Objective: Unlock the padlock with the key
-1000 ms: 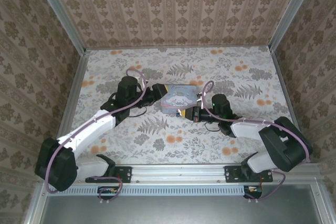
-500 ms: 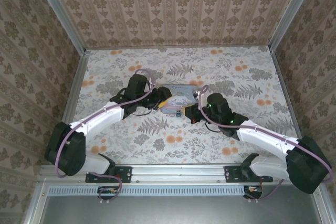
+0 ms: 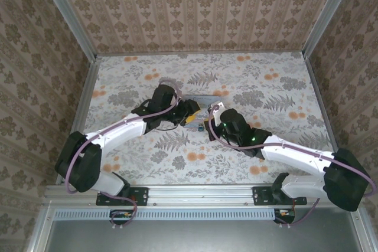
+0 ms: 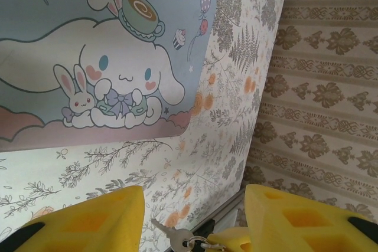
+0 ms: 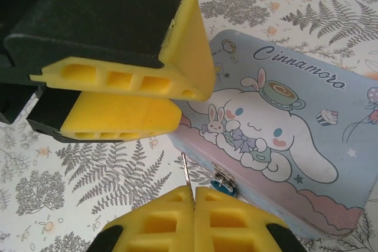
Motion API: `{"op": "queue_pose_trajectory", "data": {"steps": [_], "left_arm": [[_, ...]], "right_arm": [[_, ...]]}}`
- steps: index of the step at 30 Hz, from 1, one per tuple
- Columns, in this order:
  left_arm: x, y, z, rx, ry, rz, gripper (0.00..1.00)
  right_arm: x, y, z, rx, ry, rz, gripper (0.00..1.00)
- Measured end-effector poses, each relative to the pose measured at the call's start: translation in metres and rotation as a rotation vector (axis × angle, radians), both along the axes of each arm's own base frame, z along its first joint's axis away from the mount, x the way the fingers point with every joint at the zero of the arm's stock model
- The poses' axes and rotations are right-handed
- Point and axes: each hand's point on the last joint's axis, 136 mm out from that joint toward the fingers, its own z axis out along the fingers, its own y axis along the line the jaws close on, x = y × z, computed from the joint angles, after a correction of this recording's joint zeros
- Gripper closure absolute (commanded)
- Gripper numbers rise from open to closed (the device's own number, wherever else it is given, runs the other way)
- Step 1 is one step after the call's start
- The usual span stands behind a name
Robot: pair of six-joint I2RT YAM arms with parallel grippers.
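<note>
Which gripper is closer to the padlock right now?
Right. The right gripper, shut on the key, sits right beside the padlock at the edge of the tin; the left gripper is open, farther off by its corner.

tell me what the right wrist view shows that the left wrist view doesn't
Right wrist, not left wrist: the padlock at the Cinnamoroll tin's front clasp, with the key pinched in the shut right pincer beside it. Left wrist, not right wrist: the key ring and the wallpapered wall. Both: the tin, the key, the open left pincer and the floral tabletop.
</note>
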Motion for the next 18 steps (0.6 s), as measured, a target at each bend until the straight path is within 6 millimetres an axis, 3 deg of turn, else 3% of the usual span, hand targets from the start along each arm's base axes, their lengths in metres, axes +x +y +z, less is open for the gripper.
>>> {"op": "queue_pose_trajectory", "data": {"steps": [18], "left_arm": [[0.005, -0.003, -0.003, -0.015, 0.011, 0.035, 0.52]], "right_arm": [[-0.005, 0.014, 0.003, -0.058, -0.027, 0.047, 1.0]]}}
